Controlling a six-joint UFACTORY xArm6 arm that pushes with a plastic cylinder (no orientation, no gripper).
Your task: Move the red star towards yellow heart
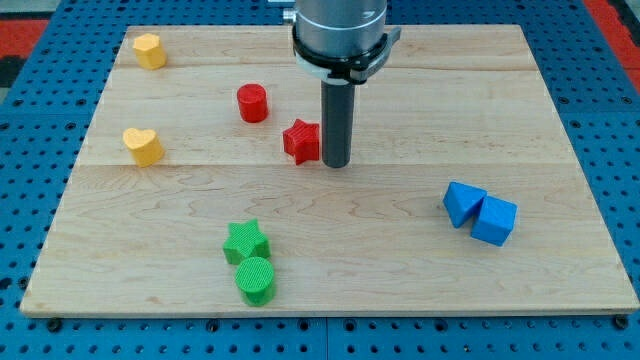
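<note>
The red star (pixel 300 140) lies near the middle of the wooden board (pixel 400 270). My tip (pixel 336 164) stands right against the star's right side, touching or nearly touching it. The yellow heart (pixel 143 146) lies at the view's left, roughly level with the star and well apart from it. The rod hangs down from the arm's grey end at the view's top centre.
A yellow block (pixel 150 50) sits at the top left corner. A red cylinder (pixel 252 103) lies up-left of the star. A green star (pixel 246 241) and green cylinder (pixel 256 280) sit at the bottom. Two blue blocks (pixel 480 213) sit at the right.
</note>
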